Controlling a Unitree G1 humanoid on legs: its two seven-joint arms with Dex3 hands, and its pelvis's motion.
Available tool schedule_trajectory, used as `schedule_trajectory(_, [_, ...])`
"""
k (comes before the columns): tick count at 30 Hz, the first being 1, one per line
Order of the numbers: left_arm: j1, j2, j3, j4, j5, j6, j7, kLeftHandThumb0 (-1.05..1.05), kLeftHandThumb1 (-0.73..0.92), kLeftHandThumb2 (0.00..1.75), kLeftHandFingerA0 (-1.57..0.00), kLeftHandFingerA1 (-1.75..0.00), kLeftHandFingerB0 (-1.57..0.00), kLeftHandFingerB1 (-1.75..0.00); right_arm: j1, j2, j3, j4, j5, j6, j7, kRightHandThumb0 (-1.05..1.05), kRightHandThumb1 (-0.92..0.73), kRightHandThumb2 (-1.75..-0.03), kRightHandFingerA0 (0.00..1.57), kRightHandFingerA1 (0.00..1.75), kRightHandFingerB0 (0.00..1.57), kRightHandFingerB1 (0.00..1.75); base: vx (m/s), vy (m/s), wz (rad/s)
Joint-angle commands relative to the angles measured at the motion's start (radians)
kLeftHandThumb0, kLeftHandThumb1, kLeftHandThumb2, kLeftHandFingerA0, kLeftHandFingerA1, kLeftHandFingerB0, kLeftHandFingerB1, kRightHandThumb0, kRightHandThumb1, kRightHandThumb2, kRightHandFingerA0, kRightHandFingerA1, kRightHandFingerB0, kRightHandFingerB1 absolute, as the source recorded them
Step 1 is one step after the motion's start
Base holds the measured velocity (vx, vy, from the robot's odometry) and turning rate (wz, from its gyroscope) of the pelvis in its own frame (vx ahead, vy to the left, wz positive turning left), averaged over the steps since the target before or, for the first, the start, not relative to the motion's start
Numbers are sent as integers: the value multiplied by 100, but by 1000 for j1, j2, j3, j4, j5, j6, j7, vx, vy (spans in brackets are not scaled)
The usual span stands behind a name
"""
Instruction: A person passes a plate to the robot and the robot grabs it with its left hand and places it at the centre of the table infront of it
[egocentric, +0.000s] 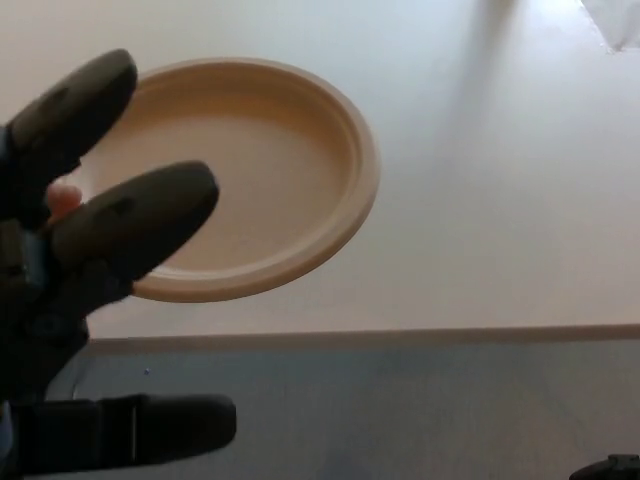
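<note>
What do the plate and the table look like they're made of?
The plate looks like moulded paper fibre or bagasse: matte tan, with a thick soft-edged rim and no gloss, though a matte plastic can't be ruled out. The table looks like a smooth cream laminate or painted board: even colour, faint sheen, no grain, with a clean straight front edge.

You see a pale white object (615, 20) at the top right corner, grey floor (430, 410) below.
</note>
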Motion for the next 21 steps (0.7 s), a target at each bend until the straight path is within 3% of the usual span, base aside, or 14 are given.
schedule_trajectory(1, [-141,40,66,188,416,142,49,-61,48,55,-3,-25,-6,-30,15,-20,-5,10,-2,-10,8,-64,-73,-62,66,70,48,53,0,0,0])
schedule_trajectory(4, [-147,60,52,221,451,170,24,-64,47,56,-2,-24,-5,-31,14,-20,-4,12,-3,-6,6,-65,-72,-61,65,70,47,53,0,0,0])
schedule_trajectory(5, [-148,60,48,230,450,173,21,-63,40,77,-7,-14,-5,-36,14,-19,-3,10,-3,-5,5,-64,-73,-62,65,70,47,53,0,0,0])
schedule_trajectory(8, [-150,77,37,264,484,184,11,-59,37,78,0,-20,-1,-36,15,-20,0,11,-7,-9,0,-64,-73,-62,65,69,48,53,0,0,0])
schedule_trajectory(10, [-152,82,32,278,495,184,15,-59,38,77,-5,-18,-5,-38,14,-21,2,10,-9,-6,0,-65,-73,-62,65,69,47,53,0,0,0])
schedule_trajectory(11, [-152,91,24,300,507,191,13,-54,35,78,0,-27,-6,-44,16,-21,-1,11,-5,-11,3,-64,-73,-62,65,70,47,53,0,0,0])
schedule_trajectory(13, [-150,103,15,311,537,208,2,-58,37,77,-1,-25,-2,-41,15,-20,-2,12,-4,-9,5,-65,-73,-62,66,71,47,53,0,0,0])
schedule_trajectory(14, [-151,107,9,320,550,211,3,-72,38,65,-7,-27,-7,-35,15,-20,-4,12,-2,-7,5,-64,-72,-62,67,72,47,53,0,0,0])
schedule_trajectory(15, [-154,112,1,332,565,214,6,-72,38,65,-7,-27,-7,-35,15,-19,-6,11,0,-6,7,-64,-72,-62,67,72,47,53,0,0,0])
schedule_trajectory(16, [-161,123,-7,335,608,224,6,-62,38,79,-2,-28,-2,-36,14,-22,-7,10,1,-7,8,-64,-73,-62,67,71,47,53,0,0,0])
schedule_trajectory(17, [-166,133,-16,341,633,237,-7,-68,47,55,-5,-27,-6,-30,14,-24,-6,8,0,-8,10,-64,-73,-62,65,71,47,54,0,0,0])
schedule_trajectory(18, [-169,139,-24,347,642,250,-22,-68,47,55,-5,-27,-6,-30,14,-25,-5,7,-1,-9,10,-64,-73,-62,65,71,47,54,0,0,0])
schedule_trajectory(19, [-170,147,-33,350,654,265,-44,-68,43,79,-7,-19,-3,-26,14,-25,-5,7,-1,-9,9,-64,-73,-62,66,71,48,54,0,0,0])
schedule_trajectory(21, [-169,182,-51,366,677,266,-75,-69,42,81,-7,-24,0,-26,14,-25,0,5,-7,-13,6,-64,-73,-62,67,71,48,54,0,0,0])
